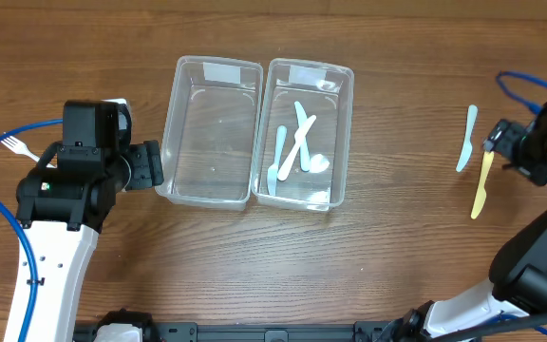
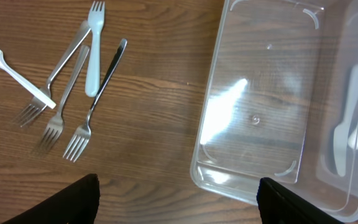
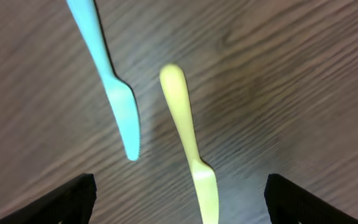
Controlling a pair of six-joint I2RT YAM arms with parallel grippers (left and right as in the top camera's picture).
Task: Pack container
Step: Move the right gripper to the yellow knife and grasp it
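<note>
While checking overhead, can see 2 clear bins side by side mid-table, long walls touching: left bin (image 1: 212, 133), and right bin (image 1: 330, 114) holding several pale-blue and white plastic utensils (image 1: 297, 142). Reading left gripper (image 1: 150, 163) as open wide, nothing between fingers (image 2: 73, 202), sitting just beside left bin's left wall near its front corner.

Counting 5 forks on the table (image 1: 397, 237) left of that bin, via L wrist cam: 3 metal forks (image 2: 50, 132), 1 white fork (image 2: 17, 71), 1 pale-blue fork (image 2: 93, 50). Loosely bunched, some crossing.

Reading right gripper (image 1: 495, 141) as open too, gripping nothing, hovering over 2 plastic knives far right, well apart from both bins: blue knife (image 1: 466, 138) and yellow knife (image 1: 481, 185). Lying near each other, not touching.
</note>
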